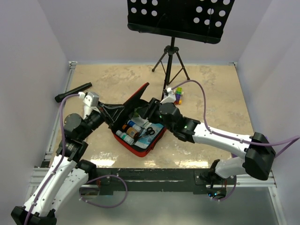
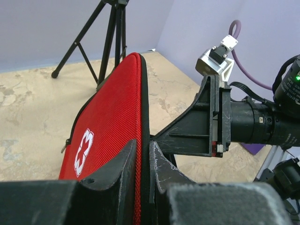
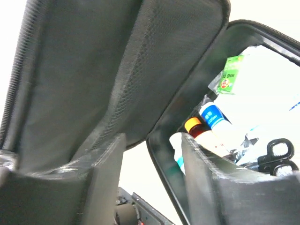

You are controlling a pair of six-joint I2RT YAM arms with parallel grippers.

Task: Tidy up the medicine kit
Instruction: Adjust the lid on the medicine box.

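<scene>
Medicine kit (image 1: 137,149) lid (image 2: 110,126) edge pinched by left gripper (image 2: 144,153); right gripper (image 3: 152,140) apparently parted inside.

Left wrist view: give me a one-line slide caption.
Left gripper clamps the medicine kit by its upright lid edge, white cross facing outward, tripod behind.

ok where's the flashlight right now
In the top view, the flashlight lies on the table at its far-left edge, left of the open kit and beyond the left arm.
</scene>
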